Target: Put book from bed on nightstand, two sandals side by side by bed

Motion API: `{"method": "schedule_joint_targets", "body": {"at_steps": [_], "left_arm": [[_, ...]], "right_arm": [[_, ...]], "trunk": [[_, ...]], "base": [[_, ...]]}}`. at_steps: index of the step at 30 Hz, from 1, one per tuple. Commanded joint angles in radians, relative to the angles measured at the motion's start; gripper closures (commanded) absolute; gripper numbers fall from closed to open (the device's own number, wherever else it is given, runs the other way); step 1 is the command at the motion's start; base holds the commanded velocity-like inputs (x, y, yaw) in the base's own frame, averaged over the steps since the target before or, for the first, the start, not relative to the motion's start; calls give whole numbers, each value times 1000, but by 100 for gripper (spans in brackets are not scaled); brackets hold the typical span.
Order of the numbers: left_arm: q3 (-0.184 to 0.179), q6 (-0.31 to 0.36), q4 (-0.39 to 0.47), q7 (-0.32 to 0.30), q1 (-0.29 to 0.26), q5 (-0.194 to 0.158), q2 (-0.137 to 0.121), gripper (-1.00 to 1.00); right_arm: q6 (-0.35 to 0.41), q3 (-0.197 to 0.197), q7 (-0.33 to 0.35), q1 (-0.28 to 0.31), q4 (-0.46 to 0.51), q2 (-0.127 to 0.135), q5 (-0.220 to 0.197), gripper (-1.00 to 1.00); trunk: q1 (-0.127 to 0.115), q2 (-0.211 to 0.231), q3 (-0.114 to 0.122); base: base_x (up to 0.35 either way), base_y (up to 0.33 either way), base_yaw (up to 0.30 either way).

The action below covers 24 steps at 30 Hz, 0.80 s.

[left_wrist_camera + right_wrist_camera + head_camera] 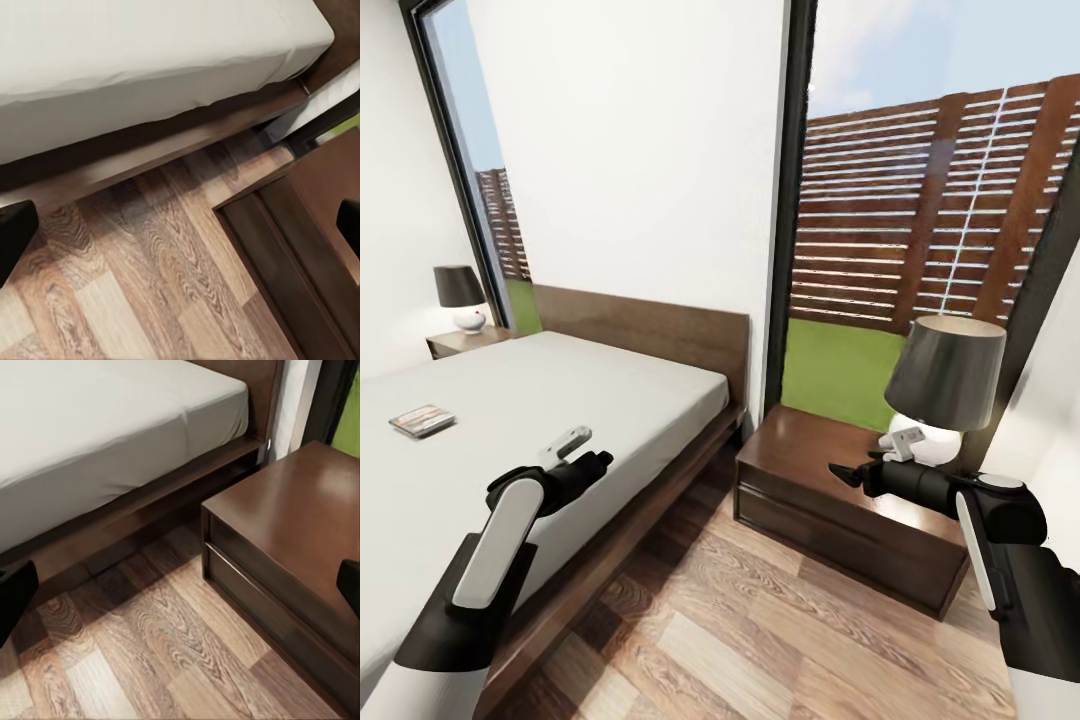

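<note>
The book (422, 421) lies flat on the pale mattress of the bed (590, 400), well to the left of my left gripper (596, 463). That gripper hovers over the bed's near edge, open and empty, its fingertips (15, 232) spread wide above the floor beside the bed frame (150, 154). My right gripper (847, 472) is open over the near nightstand (810, 500), with its fingertips (349, 585) far apart above the nightstand top (300, 510). The sandals are out of view.
A lamp (940, 385) with a dark shade stands on the near nightstand's right part. A second nightstand (460, 342) with its own lamp (460, 295) sits beyond the bed. A strip of wood-plank floor (740, 620) runs between bed and nightstand. Tall windows stand behind.
</note>
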<state>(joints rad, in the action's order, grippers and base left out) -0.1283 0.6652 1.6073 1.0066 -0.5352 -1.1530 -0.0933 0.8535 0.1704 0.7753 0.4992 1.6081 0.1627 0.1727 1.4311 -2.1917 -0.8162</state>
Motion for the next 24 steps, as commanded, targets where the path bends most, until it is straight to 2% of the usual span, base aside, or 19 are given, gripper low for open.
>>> {"method": "schedule_joint_targets", "body": {"at_steps": [1, 15, 18, 22, 24], "left_arm": [[-1, 2, 1, 9, -1, -7, -1, -100], [4, 2, 1, 8, -1, -8, -3, -100], [5, 5, 2, 7, -7, -9, 3, -100], [5, 7, 2, 13, -16, -10, 11, -100], [2, 8, 2, 38, -29, -11, 17, -100]], "right_arm": [[2, 1, 10, 1, 1, 0, 10, -100], [1, -3, 10, 0, 1, 0, 9, -100], [1, -3, 10, -1, 2, 0, 9, -100], [1, -4, 10, -3, 2, 0, 8, -100], [1, -5, 10, -4, 3, -1, 9, -100]], "trunk": [[0, -1, -3], [0, -1, -24], [0, -1, -29], [-15, 27, -23], [-23, 41, -19]], "base": [[319, -37, 0], [324, -2, 0], [179, 0, 0], [70, 0, 0], [14, 0, 0]]}}
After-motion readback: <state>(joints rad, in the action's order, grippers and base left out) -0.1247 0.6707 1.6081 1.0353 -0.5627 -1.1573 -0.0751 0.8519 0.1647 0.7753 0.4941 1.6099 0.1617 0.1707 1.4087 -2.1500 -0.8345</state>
